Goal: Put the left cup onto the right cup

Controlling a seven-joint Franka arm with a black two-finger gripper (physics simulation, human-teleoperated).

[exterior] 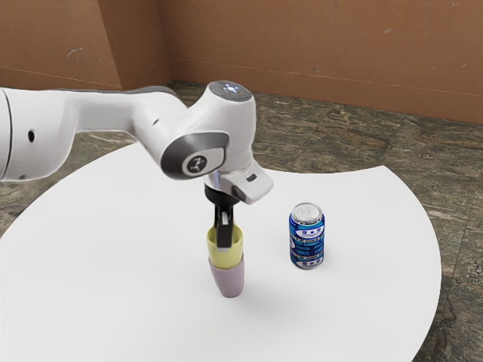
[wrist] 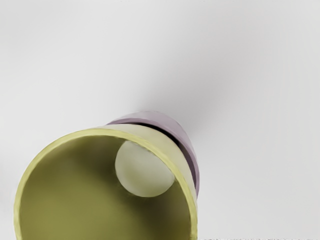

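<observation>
A yellow-green cup (exterior: 216, 253) sits nested upright inside a pale purple cup (exterior: 229, 281) near the middle of the round white table (exterior: 106, 264). My black gripper (exterior: 224, 240) comes straight down onto the yellow-green cup's rim, with one finger (exterior: 224, 230) lying against the outside of its near wall, shut on that wall. In the wrist view the yellow-green cup (wrist: 75, 205) opens right under my hand, its pale bottom visible inside, and the purple cup (wrist: 172, 127) shows as a band around and below it.
A blue and white drink can (exterior: 307, 236) stands upright on the table toward the exterior view's right, about a cup's width from the stacked cups. The table's curved edge (exterior: 434, 249) runs further right, over a dark stone floor.
</observation>
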